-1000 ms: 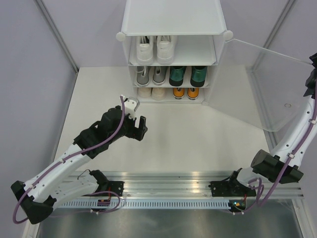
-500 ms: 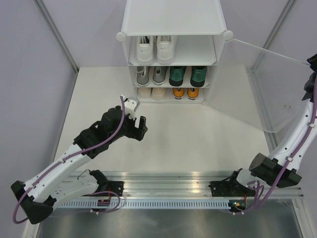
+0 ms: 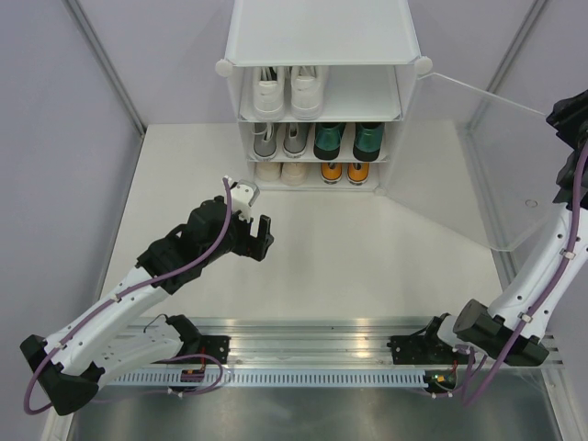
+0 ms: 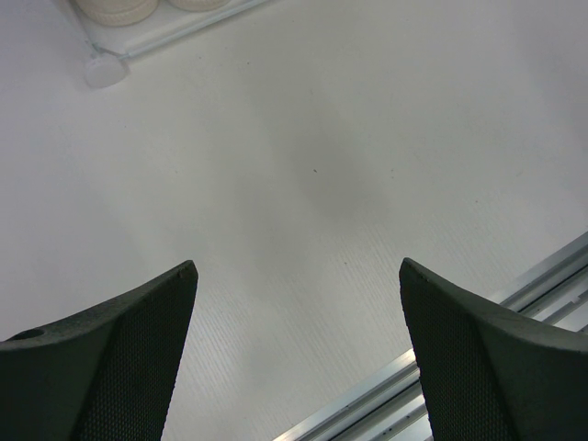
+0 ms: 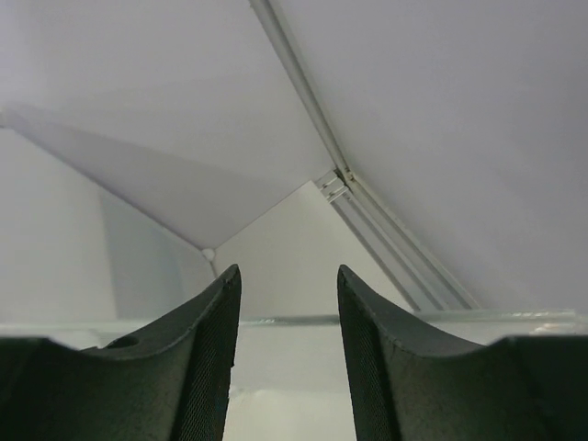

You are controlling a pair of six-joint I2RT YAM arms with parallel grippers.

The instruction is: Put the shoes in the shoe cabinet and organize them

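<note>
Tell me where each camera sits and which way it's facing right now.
Top external: above and behind the bases, looking down on the table, the shoe cabinet with its door open, and both arms.
Left wrist: on the left gripper, facing down at the table; its spread fingers frame the view.
Right wrist: on the right gripper by the door, facing enclosure walls and a corner post; its fingers show.
Shared: top and left wrist both catch the cream shoes.

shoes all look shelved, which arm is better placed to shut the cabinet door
Probably right: right hand sits at the free edge of the open translucent frosted door; left hand hangs over the table.
</note>
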